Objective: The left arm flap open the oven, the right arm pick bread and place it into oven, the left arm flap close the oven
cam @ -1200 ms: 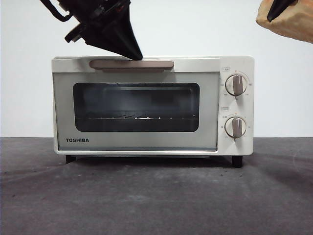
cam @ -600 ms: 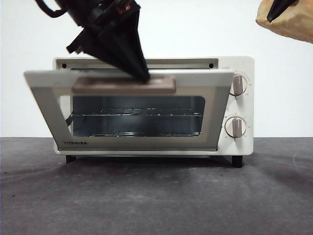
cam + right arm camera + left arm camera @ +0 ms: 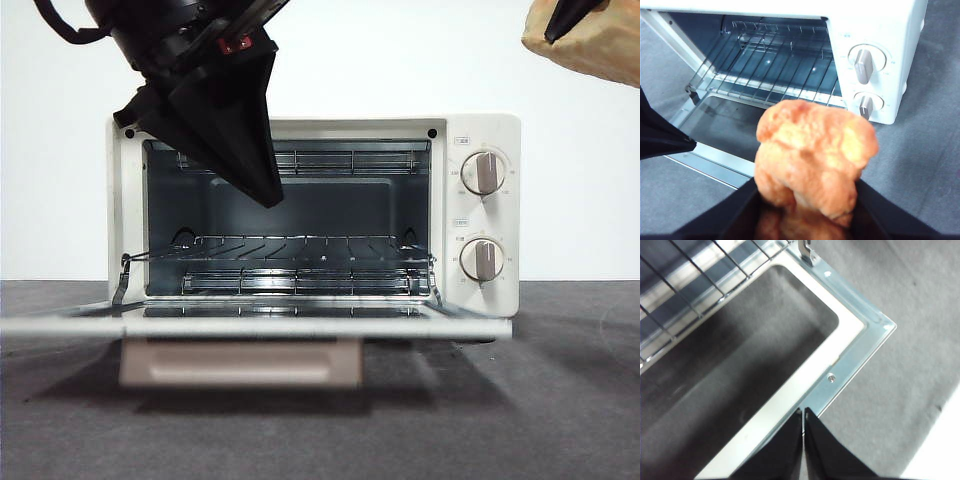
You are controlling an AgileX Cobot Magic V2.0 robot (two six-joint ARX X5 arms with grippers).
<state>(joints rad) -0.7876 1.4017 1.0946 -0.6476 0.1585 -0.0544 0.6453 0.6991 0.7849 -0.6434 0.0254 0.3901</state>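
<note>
Bread [image 3: 812, 160], a lumpy golden-orange loaf with a bumpy, glossy crust, sat clamped between the two black jaws of the right gripper [image 3: 807, 212], held in the air above and in front of the knob side of the oven [image 3: 480, 215]. In the front view only a corner of the loaf showed at the top right, with a dark pointed tip pressed into it.

That boxy cream-white oven stood on a dark grey, matte table [image 3: 560, 420]. Its door [image 3: 250, 325] lay folded down flat, level with the table, the beige bar handle [image 3: 240, 362] hanging blurred below its front edge. The door's dark glass pane was framed in pale enamel and bright sheet metal with small rivets, as the left wrist view showed. Inside, a thin wire rack [image 3: 290, 248] spanned the grey cavity, and more wire bars ran along the roof. Two round knobs [image 3: 484, 172] with beige grips sat one above the other on the right panel.

The left gripper [image 3: 803, 447] hovered over the open door's front edge, its angular, pointed black jaws pressed together with nothing between them.
</note>
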